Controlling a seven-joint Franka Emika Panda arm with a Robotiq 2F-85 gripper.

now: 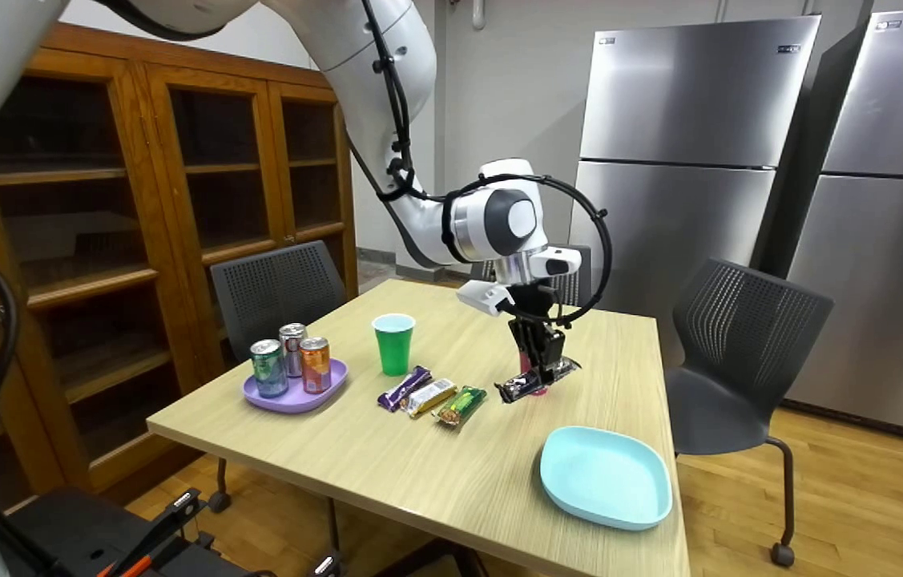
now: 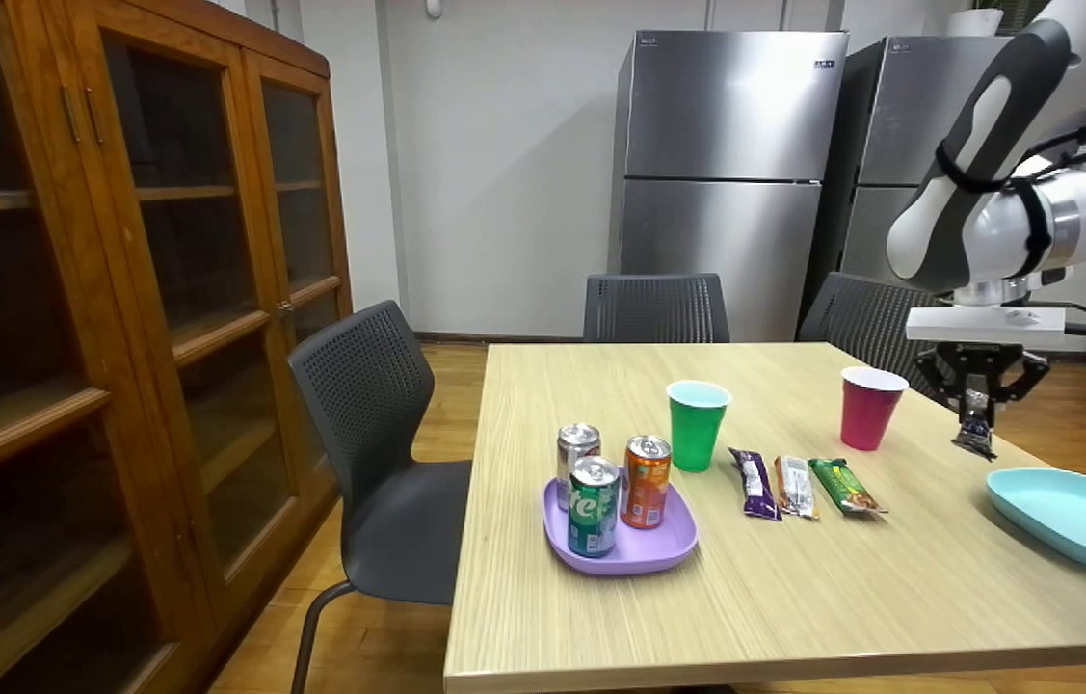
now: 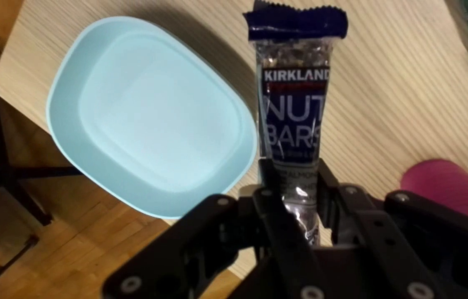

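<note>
Purple plate (image 2: 647,551) beneath three cans (image 2: 597,503)

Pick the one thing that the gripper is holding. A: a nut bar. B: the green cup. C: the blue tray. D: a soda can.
A: in the wrist view, the nut bar is clamped in the gripper, its printed front facing the camera.
</note>
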